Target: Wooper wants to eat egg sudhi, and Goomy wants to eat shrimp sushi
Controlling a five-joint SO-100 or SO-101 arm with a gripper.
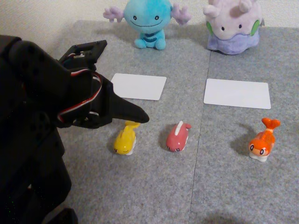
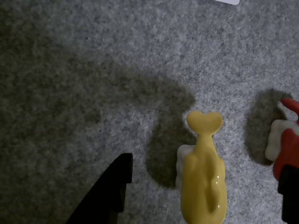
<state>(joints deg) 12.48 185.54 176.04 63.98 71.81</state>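
- While I watch from the other view, my black gripper (image 1: 133, 122) hangs just above the yellow egg sushi's (image 1: 124, 139) tail, on the left of the grey mat (image 1: 154, 186).
- In the wrist view its fingers stand apart: one dark finger (image 2: 110, 191) left of the egg sushi (image 2: 203, 177), the other at the right edge, with the yellow piece between them and untouched.
- A pink-red figurine (image 1: 178, 136) lies just right of the egg sushi.
- The orange shrimp sushi (image 1: 263, 140) sits well apart, far right.
- Two white cards (image 1: 138, 86) lie farther back, one per side.
- Wooper (image 1: 147, 21), blue, sits behind the left card.
- Goomy (image 1: 233, 25), lilac, sits behind the right card.
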